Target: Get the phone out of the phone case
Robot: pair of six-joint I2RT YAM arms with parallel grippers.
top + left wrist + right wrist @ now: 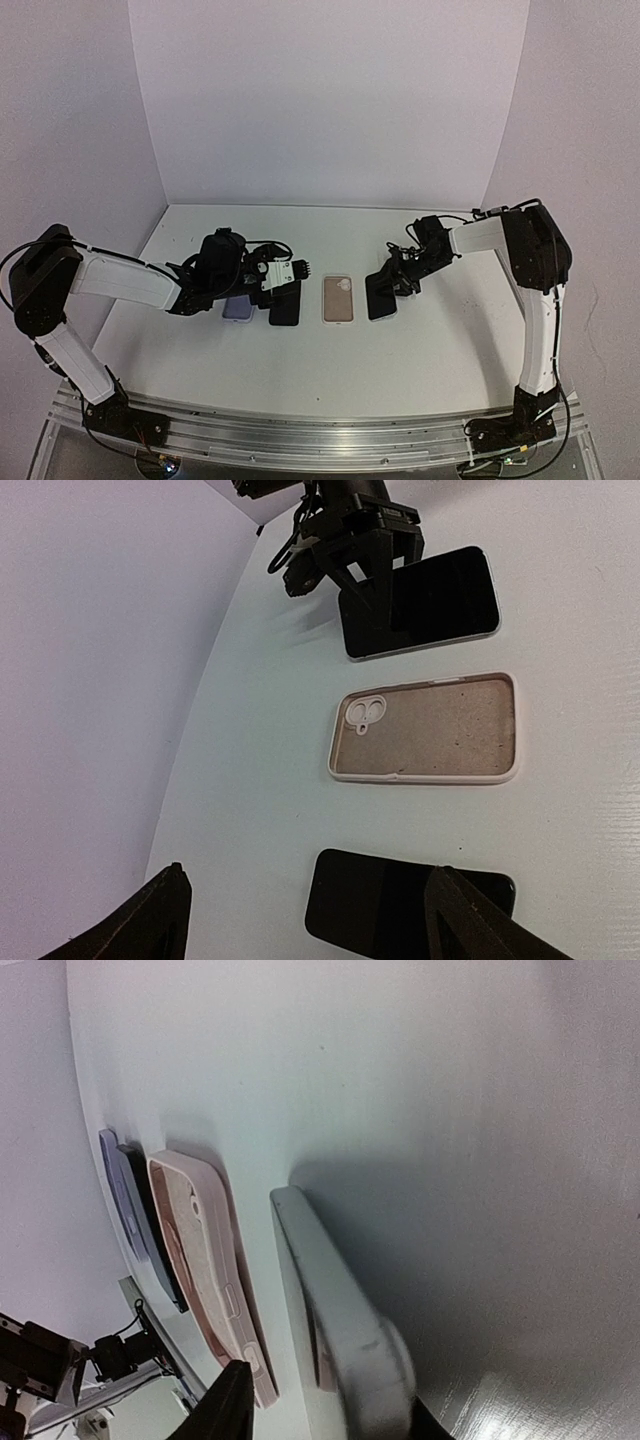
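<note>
Phone (440, 602) is already out of its case. It lies tilted on the counter (300, 370), dark face up, just right of the empty beige case (425, 728) and not touching it. Right gripper (398, 278) stands at the far end of the phone w/ a jaw on either side of its edge; I cannot tell if it grips or is loose. Left gripper (303, 268) is wide open and holds nothing, above a 2nd black phone (410, 905) beside a lavender case (237, 308). Step in hand, I judge: the release. Next move prob. needs the right jaws fully apart, then a straight lift, so the phone is not dragged.
</note>
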